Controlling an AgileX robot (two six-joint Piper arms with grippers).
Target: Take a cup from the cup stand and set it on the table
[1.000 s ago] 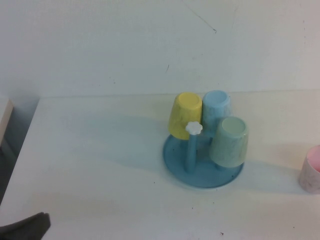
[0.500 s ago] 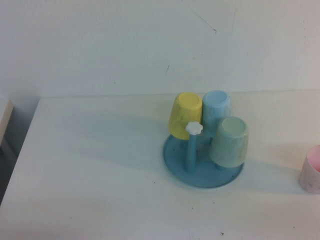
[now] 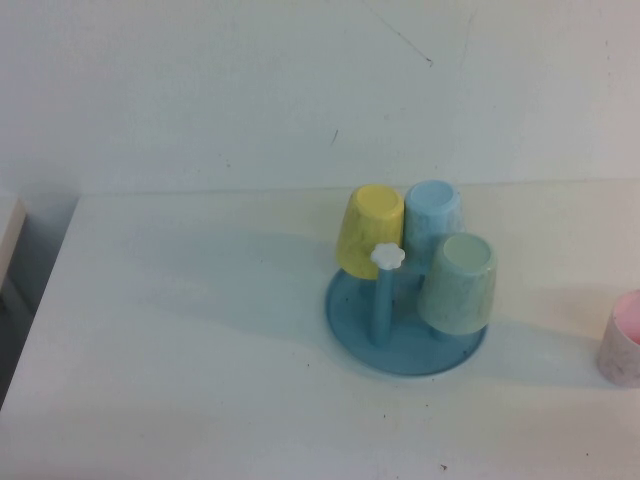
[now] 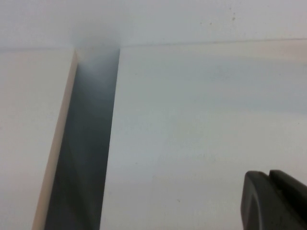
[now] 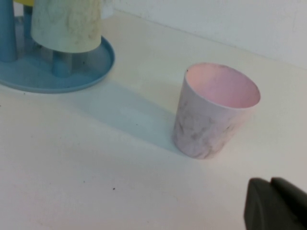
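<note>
The cup (image 5: 215, 110) stands upright on the table (image 3: 200, 330), mouth up, well right of the cup stand (image 3: 405, 325), which holds 3 upturned cups. The right gripper (image 5: 276, 205) hovers near the cup, not touching; the left gripper (image 4: 274, 200) sits over the table's left edge. Both grippers' fingers are closed, holding nothing.

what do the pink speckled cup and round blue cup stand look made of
Pink speckled cup: likely matte plastic, thin rim, marbled grey flecks. Round blue cup stand: smooth moulded plastic, slight sheen. Left gripper over bare table; right gripper near cup.
</note>
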